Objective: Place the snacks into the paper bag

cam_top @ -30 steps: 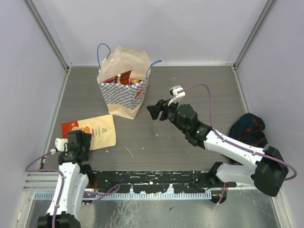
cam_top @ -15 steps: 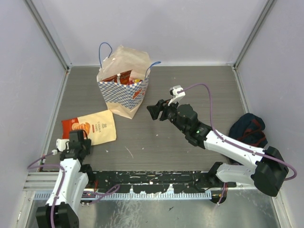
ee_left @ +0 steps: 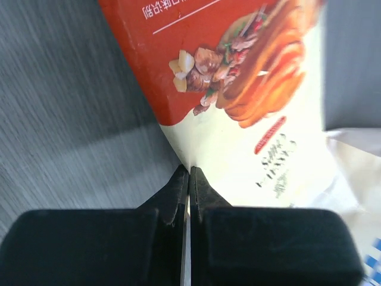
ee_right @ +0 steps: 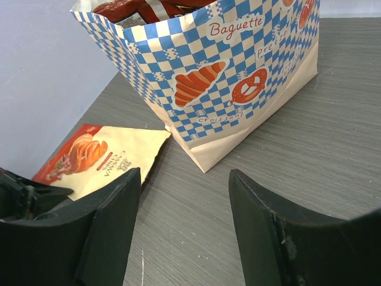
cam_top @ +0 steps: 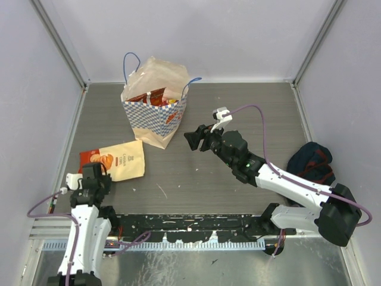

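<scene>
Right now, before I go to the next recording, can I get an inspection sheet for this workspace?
Surface: dark wood-grain table, light scuffs.
Job's things: paper bag upright, red packets showing at its mouth; cream-and-orange packet being lifted off the table by the left arm.
Clutter: dark navy cloth with red trim at the right edge.
End effectors: left end effector shut on the packet's edge; right end effector open, apart from the bag.
Cables: purple cable looped over each arm.
Surroundings: pale walls on three sides.
</scene>
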`<state>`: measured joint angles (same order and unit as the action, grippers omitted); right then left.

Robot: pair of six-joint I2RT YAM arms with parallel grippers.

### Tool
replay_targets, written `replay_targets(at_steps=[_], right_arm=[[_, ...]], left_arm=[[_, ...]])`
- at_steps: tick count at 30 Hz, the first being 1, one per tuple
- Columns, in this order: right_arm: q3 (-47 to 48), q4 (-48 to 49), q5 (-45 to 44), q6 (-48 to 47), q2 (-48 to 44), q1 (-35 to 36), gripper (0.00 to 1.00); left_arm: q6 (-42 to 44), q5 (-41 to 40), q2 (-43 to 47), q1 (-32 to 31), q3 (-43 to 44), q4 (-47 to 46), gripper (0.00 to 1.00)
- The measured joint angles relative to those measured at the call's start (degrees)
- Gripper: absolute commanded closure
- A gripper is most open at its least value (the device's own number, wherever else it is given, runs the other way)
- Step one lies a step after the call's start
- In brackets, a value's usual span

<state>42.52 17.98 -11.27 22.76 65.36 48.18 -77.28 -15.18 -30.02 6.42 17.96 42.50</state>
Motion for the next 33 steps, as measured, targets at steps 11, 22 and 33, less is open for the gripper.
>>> replay_targets(at_steps=[11,22,33], right_arm=[[0.0,0.0,-0.2,0.0,0.7,0.0,0.35],[0.0,0.0,-4.2,0.0,0.6,-0.1,0.34],[0.0,0.0,-6.1,0.2,0.8,-1.7,0.31]], left_arm=[[6.5,-3.3,1.4,0.0,20.2,9.4,1.00],[12.4,-0.3,-5.5,0.0,34.7,10.1,1.00],[13.7,5.6,-13.8,0.0,48.6,8.4,1.00]])
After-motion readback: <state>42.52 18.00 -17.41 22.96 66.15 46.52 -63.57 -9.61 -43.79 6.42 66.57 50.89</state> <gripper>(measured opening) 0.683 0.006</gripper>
